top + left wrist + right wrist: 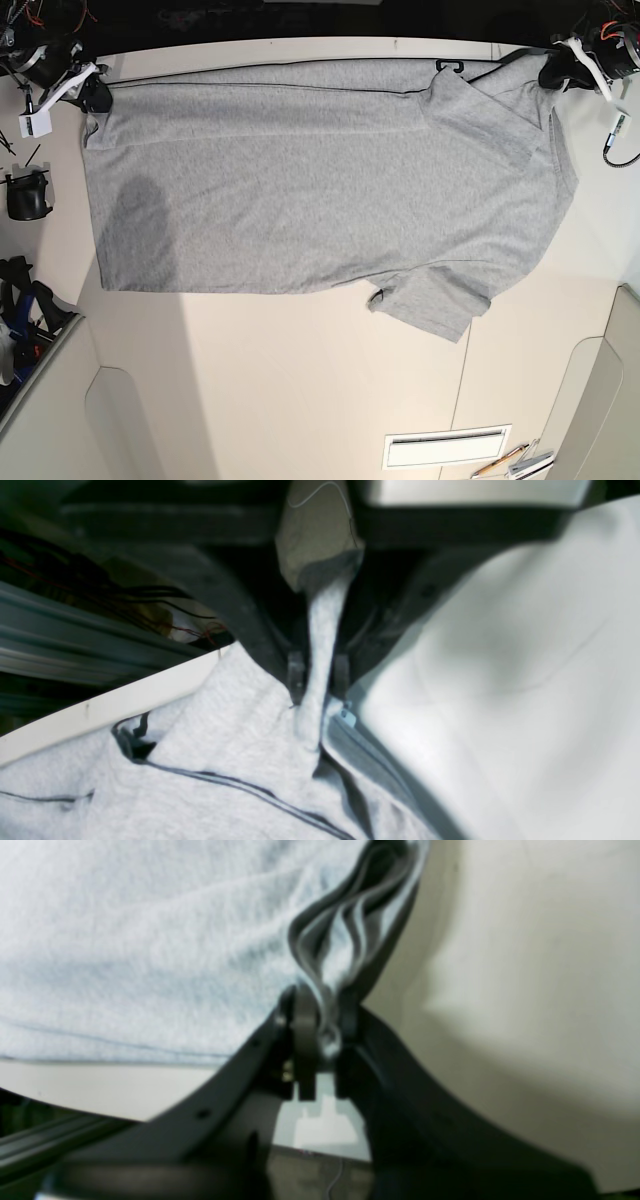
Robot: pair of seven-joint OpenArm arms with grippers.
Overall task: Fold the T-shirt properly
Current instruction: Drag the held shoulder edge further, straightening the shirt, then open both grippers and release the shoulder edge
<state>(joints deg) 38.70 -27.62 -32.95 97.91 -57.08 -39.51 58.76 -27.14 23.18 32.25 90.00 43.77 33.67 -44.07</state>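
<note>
The T-shirt (320,200) is held up by its two far corners over the pale table (300,380), filling the table's upper half in the base view. The plain heather-grey side faces up, with no lettering visible. The hem runs down the 9 o'clock side and the collar end sits toward 3 o'clock. One short sleeve points toward 5 o'clock; the other lies bunched near 1 o'clock. Dark-edged seams show along the folds in the wrist views.

Left hand (318,677): clenched on a narrow ridge of grey fabric drawn up between its tips, at the shirt's 2 o'clock corner in the base view. The fabric rises taut from the surrounding cloth.

Right hand (322,1027): clenched on a gathered, rippled fabric edge with dark trim, at the shirt's 10 o'clock corner in the base view. Bare table lies beside it.
</note>
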